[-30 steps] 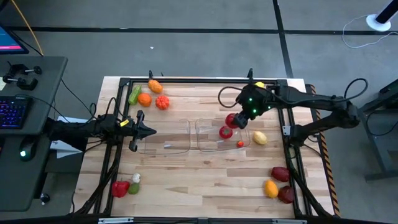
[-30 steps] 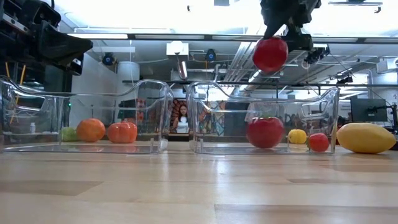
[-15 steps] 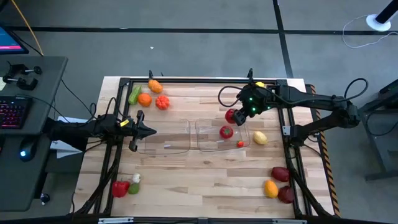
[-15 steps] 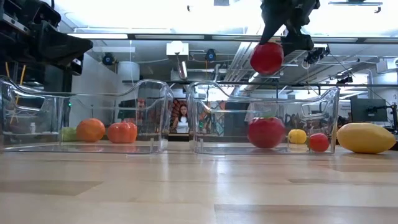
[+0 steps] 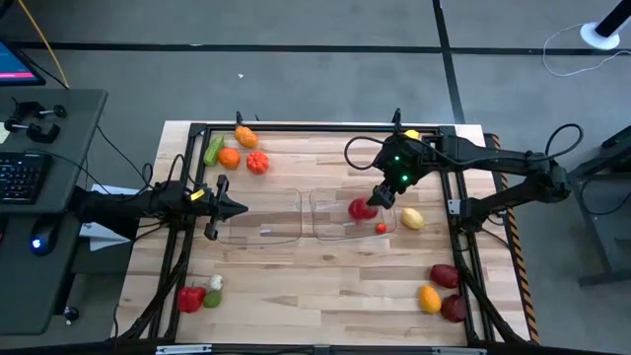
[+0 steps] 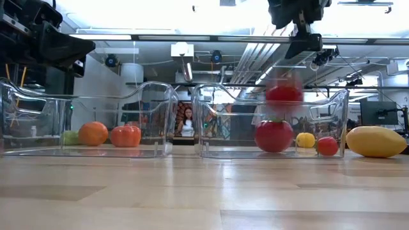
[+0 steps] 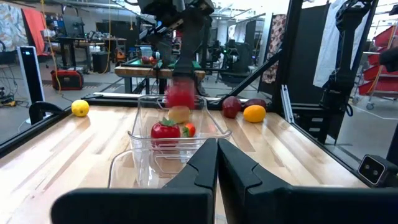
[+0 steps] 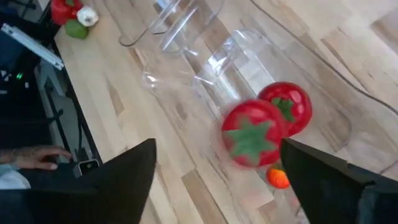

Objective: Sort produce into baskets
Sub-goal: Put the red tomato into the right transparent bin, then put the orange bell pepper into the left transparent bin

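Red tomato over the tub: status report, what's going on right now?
Right gripper open above right tub. Released tomato falling, mid-air. Left gripper shut, waiting at left tub. Nothing blocking.

Pale wood-plank table (image 5: 325, 281) sits on grey floor (image 5: 296, 59) crossed by dark lines; a dark side desk (image 5: 49, 197) carries a keyboard (image 5: 20, 177) and mouse (image 5: 39, 243); beyond, bright ceiling light (image 6: 160, 16) over a busy workshop, a person (image 6: 188, 120) standing far back; red cart (image 7: 65, 79) by benches.
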Controlling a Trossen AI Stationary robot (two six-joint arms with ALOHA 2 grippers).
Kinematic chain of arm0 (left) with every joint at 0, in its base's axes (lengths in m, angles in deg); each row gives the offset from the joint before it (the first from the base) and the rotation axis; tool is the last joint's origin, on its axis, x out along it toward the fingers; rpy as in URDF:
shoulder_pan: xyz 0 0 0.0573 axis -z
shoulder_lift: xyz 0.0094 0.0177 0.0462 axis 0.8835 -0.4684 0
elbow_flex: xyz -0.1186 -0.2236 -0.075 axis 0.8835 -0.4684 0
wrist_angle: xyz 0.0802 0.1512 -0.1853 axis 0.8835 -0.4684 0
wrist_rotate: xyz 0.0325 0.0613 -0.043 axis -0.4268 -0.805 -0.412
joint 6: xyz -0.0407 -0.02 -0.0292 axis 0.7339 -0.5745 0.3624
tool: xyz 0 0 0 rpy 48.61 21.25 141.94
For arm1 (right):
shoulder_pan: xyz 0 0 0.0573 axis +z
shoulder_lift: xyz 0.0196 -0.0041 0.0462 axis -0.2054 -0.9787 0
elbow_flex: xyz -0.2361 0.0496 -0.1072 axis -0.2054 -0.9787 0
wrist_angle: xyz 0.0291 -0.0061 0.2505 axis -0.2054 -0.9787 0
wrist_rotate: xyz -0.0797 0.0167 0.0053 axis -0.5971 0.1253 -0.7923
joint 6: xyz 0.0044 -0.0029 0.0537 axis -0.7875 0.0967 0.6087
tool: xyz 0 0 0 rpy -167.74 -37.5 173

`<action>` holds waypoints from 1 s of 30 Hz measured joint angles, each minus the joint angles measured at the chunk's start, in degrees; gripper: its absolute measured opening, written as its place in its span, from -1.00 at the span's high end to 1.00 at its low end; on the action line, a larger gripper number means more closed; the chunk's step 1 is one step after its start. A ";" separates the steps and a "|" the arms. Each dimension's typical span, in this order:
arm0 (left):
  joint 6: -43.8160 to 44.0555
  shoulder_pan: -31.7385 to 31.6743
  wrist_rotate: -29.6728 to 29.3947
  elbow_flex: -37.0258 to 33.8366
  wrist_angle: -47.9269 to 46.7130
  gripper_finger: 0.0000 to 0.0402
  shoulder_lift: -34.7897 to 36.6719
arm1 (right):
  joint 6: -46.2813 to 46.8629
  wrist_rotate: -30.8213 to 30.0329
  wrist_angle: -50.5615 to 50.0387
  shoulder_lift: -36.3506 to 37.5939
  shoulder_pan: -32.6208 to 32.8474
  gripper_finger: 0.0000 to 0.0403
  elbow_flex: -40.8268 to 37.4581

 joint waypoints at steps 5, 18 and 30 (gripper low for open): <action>0.00 0.00 0.00 0.00 -0.02 1.00 0.00 | -1.23 -2.65 0.81 0.00 1.54 -0.94 0.00; -0.02 0.00 -0.01 -0.01 -0.02 1.00 0.01 | -4.21 -5.55 0.97 0.00 0.21 -0.84 0.00; -0.02 -0.01 -0.06 -0.02 0.00 1.00 0.00 | -5.65 -15.16 14.21 -3.45 -3.93 -0.83 0.02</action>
